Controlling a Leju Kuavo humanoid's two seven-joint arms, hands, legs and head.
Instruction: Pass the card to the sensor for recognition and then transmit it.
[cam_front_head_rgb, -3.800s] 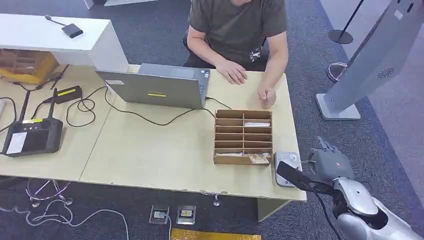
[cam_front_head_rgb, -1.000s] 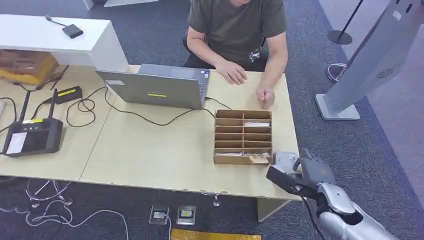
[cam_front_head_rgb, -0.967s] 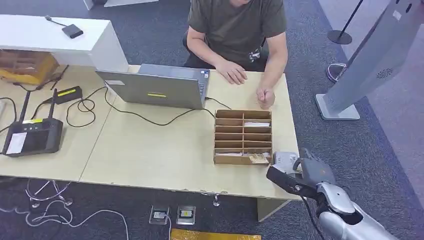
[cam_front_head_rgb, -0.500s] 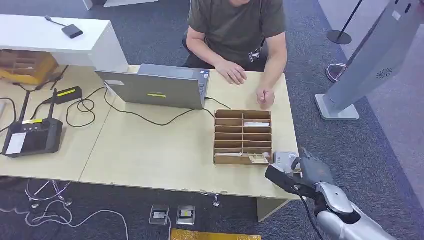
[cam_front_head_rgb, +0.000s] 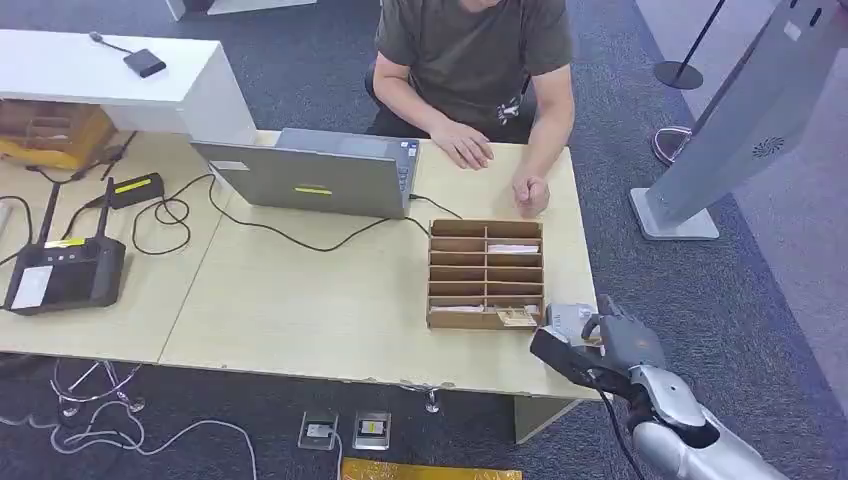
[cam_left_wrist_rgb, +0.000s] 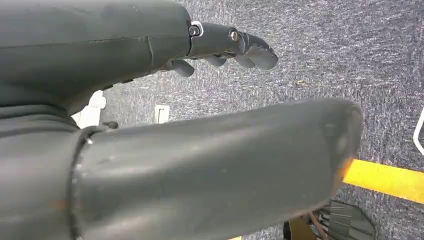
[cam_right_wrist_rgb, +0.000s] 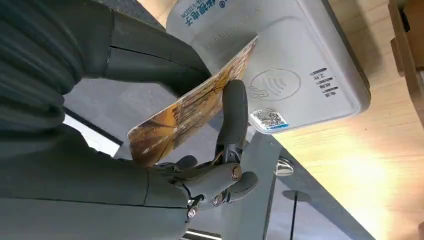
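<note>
1. Head view: The right hand (cam_front_head_rgb: 617, 338) hovered at the near right corner of the pale wooden desk (cam_front_head_rgb: 330, 300), over the grey reader (cam_front_head_rgb: 566, 319), apparently so the card could meet the sensor. A brown divided box (cam_front_head_rgb: 486, 274) stood just beside the reader, its slots holding flat cards. Across the desk sat a person (cam_front_head_rgb: 475, 60), hands resting on the desktop to the right of a grey laptop (cam_front_head_rgb: 312, 177), likely waiting to receive the card.

2. Left wrist view: The left hand (cam_left_wrist_rgb: 220, 47) hung over speckled grey carpet (cam_left_wrist_rgb: 350, 60), smooth dark fingers (cam_left_wrist_rgb: 252, 50) loosely extended and grasping nothing; it appeared idle while the other arm worked.

3. Right wrist view: The right hand's fingers pinched a thin, glossy card (cam_right_wrist_rgb: 192, 107) printed in orange and brown, its far corner tilted down toward the reader's matte grey plastic face. That corner lay close above the contactless symbol (cam_right_wrist_rgb: 274, 85); whether it touched could not be told. The steep angle seemed meant to present the card for reading. A small sticker (cam_right_wrist_rgb: 267, 119) marked the rounded casing.
</note>
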